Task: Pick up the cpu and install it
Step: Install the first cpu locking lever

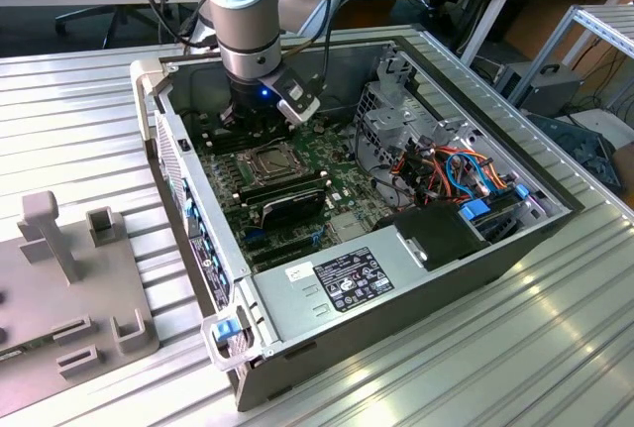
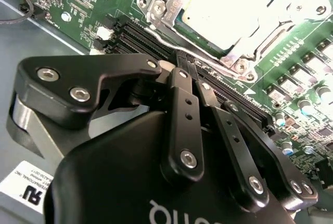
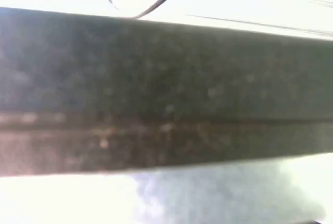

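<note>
The hand (image 2: 190, 73) is being held low inside the open computer case (image 1: 416, 288), its fingers (image 2: 183, 109) pressed together on nothing. The cpu (image 2: 229, 13) is seated in the socket frame (image 2: 237, 60) just beyond the fingertips.

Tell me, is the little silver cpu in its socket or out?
In. The cpu lies flat inside the socket frame on the green motherboard.
</note>
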Robot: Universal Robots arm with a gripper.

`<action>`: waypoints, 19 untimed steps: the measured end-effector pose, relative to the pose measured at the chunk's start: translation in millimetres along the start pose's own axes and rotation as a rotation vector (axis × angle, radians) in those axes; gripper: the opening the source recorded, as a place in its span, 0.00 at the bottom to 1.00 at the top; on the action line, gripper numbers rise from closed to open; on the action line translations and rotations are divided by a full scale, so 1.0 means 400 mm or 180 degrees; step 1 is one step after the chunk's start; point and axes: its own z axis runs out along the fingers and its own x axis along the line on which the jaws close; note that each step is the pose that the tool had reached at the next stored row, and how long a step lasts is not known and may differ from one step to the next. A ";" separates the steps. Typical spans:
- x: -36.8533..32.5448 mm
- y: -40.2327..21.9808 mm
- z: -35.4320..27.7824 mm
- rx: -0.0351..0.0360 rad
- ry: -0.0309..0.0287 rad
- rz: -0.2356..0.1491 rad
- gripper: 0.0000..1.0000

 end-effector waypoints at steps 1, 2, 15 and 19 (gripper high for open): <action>0.012 0.000 -0.003 -0.0001 -0.0008 -0.0002 0.11; 0.020 0.000 -0.005 -0.0001 -0.0014 -0.0002 0.11; 0.053 0.006 -0.061 -0.0039 -0.0126 -0.0005 0.11; 0.067 0.006 -0.069 -0.0051 -0.0174 -0.0007 0.11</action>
